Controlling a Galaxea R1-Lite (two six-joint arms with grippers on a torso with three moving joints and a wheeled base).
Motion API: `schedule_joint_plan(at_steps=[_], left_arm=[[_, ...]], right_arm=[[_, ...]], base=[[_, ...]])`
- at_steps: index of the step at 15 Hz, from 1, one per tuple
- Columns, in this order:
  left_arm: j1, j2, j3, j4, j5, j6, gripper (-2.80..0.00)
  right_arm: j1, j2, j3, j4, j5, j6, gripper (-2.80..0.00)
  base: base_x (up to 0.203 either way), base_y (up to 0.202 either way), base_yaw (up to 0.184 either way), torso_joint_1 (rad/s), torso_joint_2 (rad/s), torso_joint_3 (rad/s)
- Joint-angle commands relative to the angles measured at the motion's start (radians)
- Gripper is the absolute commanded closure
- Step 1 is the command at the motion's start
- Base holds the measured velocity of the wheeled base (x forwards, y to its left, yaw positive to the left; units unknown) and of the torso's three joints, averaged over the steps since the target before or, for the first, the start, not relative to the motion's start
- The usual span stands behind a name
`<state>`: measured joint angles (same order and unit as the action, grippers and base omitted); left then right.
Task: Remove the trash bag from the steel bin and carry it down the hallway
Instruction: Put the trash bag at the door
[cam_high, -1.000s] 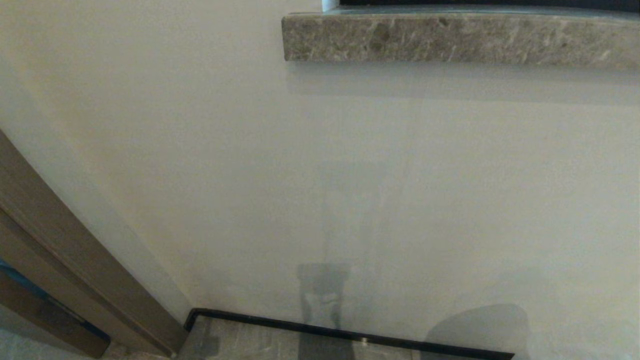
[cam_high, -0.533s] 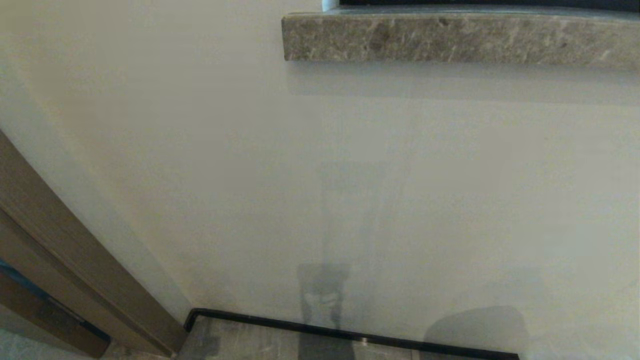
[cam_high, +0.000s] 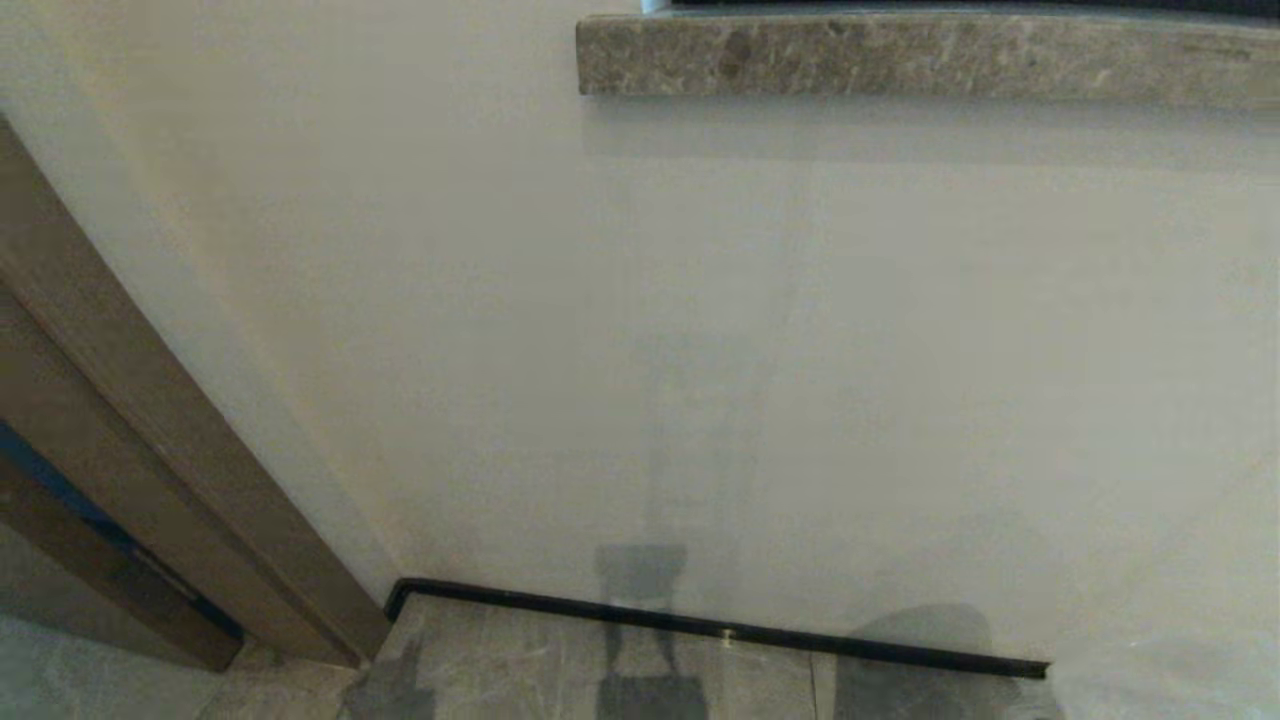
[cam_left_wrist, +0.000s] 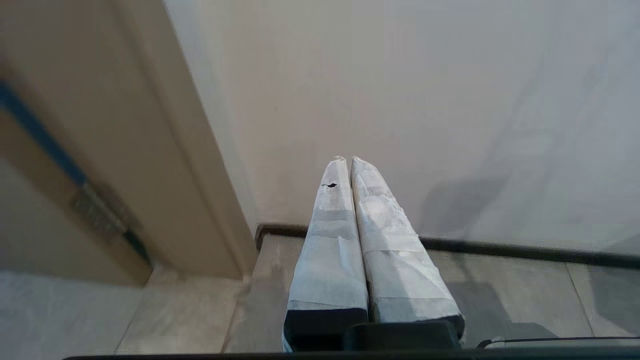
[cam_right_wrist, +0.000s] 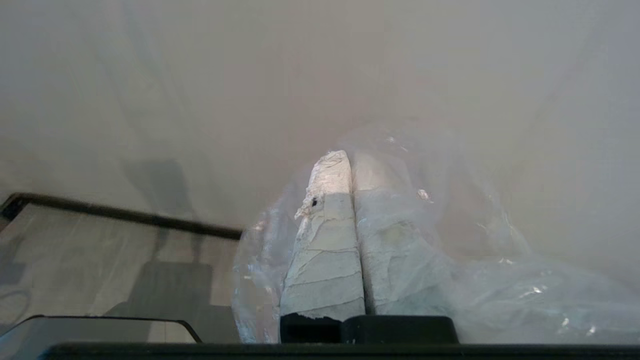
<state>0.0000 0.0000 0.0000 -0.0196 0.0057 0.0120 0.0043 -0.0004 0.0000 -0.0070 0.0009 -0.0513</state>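
In the right wrist view my right gripper (cam_right_wrist: 350, 156) is shut on the trash bag (cam_right_wrist: 465, 240). The bag is thin translucent whitish plastic, draped round both taped fingers and spreading off to one side. My left gripper (cam_left_wrist: 348, 160) is shut with nothing between its white-taped fingers, pointing at the foot of a pale wall. The steel bin is out of view. Grey stone floor tiles of the hallway (cam_high: 500, 670) show at the bottom of the head view. Neither arm appears in the head view.
A pale wall (cam_high: 700, 350) stands close ahead, with a black strip (cam_high: 700, 625) along its foot. A marble ledge (cam_high: 900, 60) juts out at upper right. A brown wooden door frame (cam_high: 150, 450) runs down the left side.
The whole head picture has shifted: the ledge sits higher, more floor and door frame show. The camera has moved; both grippers stay shut.
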Motion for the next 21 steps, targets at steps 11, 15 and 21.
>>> schedule_joint_plan(at_steps=[11,15,21], left_arm=[[0.000,0.000,0.011,-0.003,0.000,0.002,0.00],[0.000,0.000,0.011,-0.003,0.000,0.002,0.00],[0.000,0.000,0.012,-0.003,0.000,0.002,0.00]], right_arm=[[0.000,-0.001,0.000,-0.001,0.001,-0.001,0.00],[0.000,0.000,-0.005,0.019,-0.003,0.000,0.00],[0.000,0.000,-0.001,0.004,0.003,-0.024,0.00]], base=[[-0.058,0.000,0.000,0.000,0.00,0.001],[0.000,0.000,0.000,0.000,0.00,0.000],[0.000,0.000,0.000,0.000,0.00,0.000]])
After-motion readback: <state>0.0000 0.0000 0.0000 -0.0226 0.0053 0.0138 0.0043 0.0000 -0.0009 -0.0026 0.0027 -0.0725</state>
